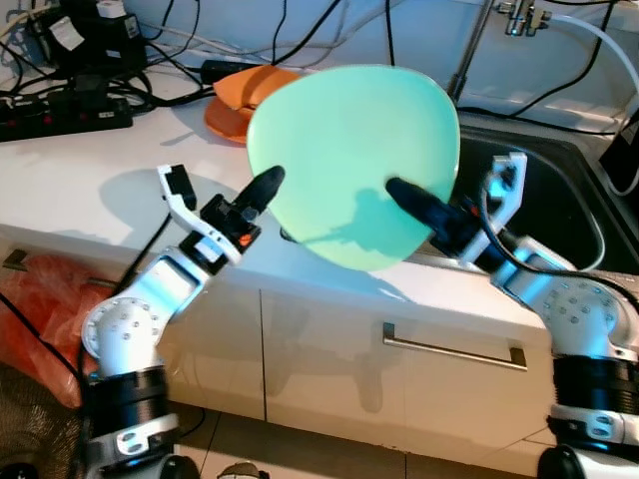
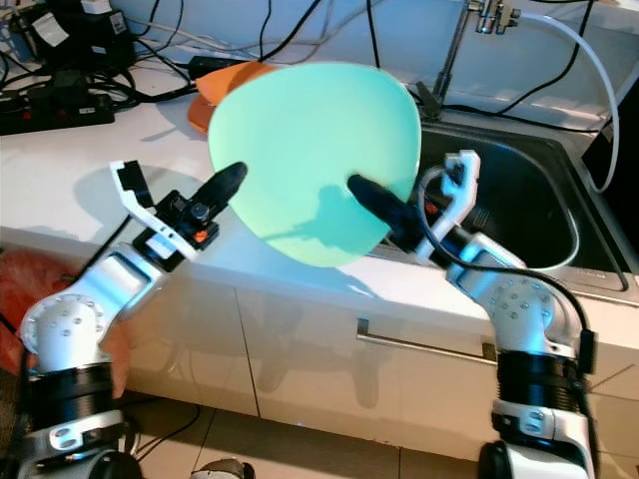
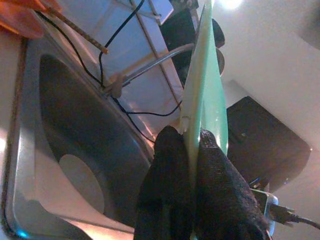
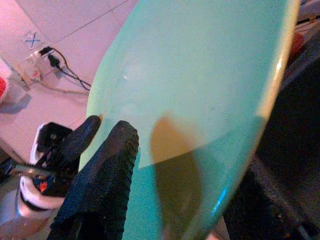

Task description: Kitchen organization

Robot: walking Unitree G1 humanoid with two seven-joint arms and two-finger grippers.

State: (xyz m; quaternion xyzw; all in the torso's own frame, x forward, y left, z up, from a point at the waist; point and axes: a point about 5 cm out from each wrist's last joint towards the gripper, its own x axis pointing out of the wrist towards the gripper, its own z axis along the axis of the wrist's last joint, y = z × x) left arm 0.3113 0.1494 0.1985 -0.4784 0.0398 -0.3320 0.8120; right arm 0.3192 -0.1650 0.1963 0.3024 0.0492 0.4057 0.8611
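Green plate [image 1: 354, 165] held upright above the tabletop [image 1: 90, 180] edge, beside the sink [image 1: 559, 190]. Left gripper [image 1: 262, 190] jaws clamp the rim; right gripper [image 1: 404, 195] jaws are open around the opposite rim.

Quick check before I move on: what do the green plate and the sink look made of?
Green plate: probably melamine or plastic, smooth semi-gloss, thin rim with soft highlights; glazed ceramic is possible. Sink: stainless steel, brushed grey with dull reflections.
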